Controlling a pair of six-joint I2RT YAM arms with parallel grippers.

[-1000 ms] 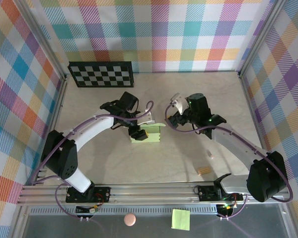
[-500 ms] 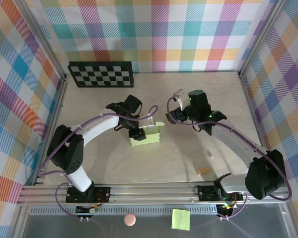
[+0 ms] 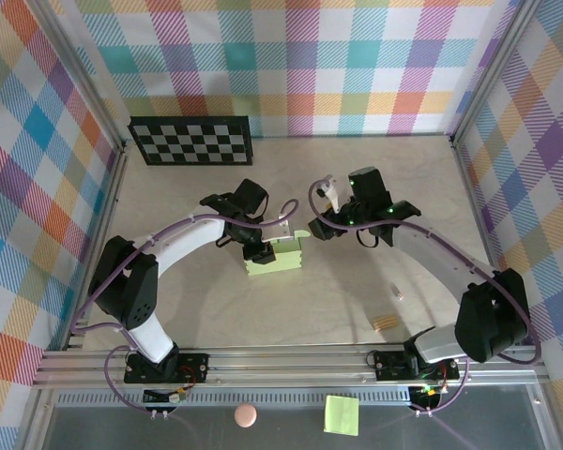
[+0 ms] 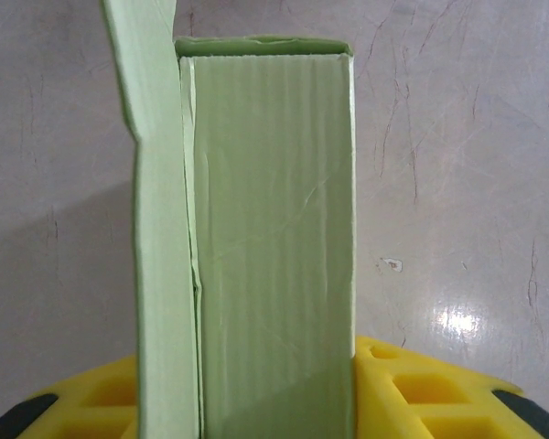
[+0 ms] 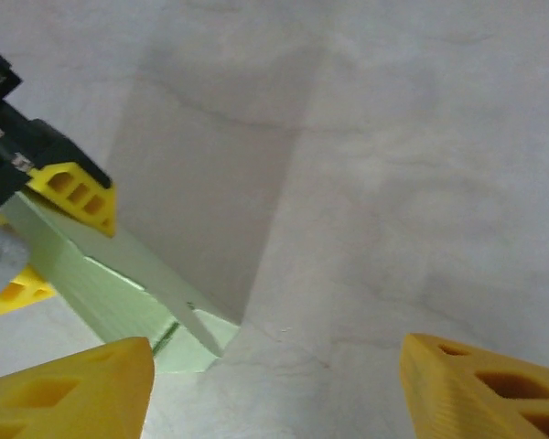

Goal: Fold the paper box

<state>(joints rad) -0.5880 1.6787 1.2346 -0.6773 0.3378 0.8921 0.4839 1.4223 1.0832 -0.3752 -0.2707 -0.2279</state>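
Left wrist view: left fingers (image 4: 421,398) pinch the pale-green paper box (image 4: 274,229).

Bright, even light; the paper box (image 4: 274,229) casts a soft shadow.

**Speaker 1:** How are the 2 arms posed?

**Speaker 2:** The left arm (image 3: 172,246) is arched forward from its base and curved rightward. The right arm (image 3: 441,262) is arched forward and curved leftward. Both wrists are brought close together near the table's middle.

**Speaker 1:** And the grippers?

**Speaker 2:** The left gripper (image 3: 260,249) is closed on the paper box (image 3: 281,261), with the card pinched between its yellow fingers (image 4: 421,393). The right gripper (image 3: 317,229) is held open just beside the box's right end, its 2 yellow fingertips (image 5: 82,384) spread wide apart.
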